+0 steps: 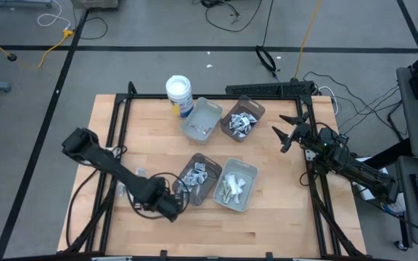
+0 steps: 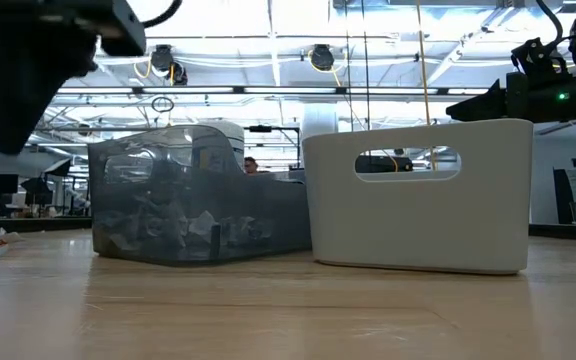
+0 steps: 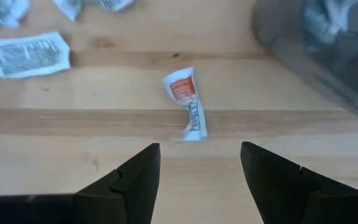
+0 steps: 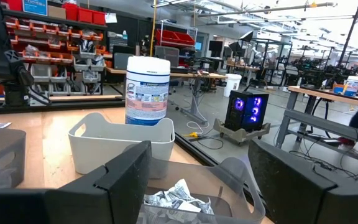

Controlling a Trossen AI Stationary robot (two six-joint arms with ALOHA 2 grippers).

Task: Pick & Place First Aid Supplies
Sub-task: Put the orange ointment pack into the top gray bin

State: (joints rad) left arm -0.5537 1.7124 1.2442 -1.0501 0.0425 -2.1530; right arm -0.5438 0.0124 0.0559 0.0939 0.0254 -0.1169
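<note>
The left claw (image 3: pixel 199 168) hangs low over the wooden surface (image 1: pixel 267 217), near its front-left part, just beside the brown tray (image 1: pixel 199 177). Its two dark fingers (image 3: pixel 135 177) stand well apart with nothing between them. Right ahead of them a small crumpled white packet (image 3: pixel 185 102) lies on the bare wood. It carries an orange-red patch and some dark print that is too small to read. A flat white packet (image 3: pixel 28 55) with grey printing lies farther off, and a few more of the first aid supplies (image 1: pixel 138 172) are scattered near it on the surface.

The right claw (image 1: pixel 290 130) waits at the right edge of the surface, held above it, fingers spread wide and empty, beside the far brown tray (image 1: pixel 243 118). From its own camera that tray shows a heap of crinkled silvery packets (image 4: pixel 178 196) inside.

Four trays sit in the middle of the surface. The two brown ones hold piles of small white and grey packets, the near grey tray (image 1: pixel 236 185) holds pale narrow strips (image 1: pixel 231 190), and the far grey tray (image 1: pixel 202 119) has a few small pieces in it. Behind that tray stands a white round tub (image 4: pixel 146 90) with a blue and white label. Its lines of writing cannot be made out from here.
</note>
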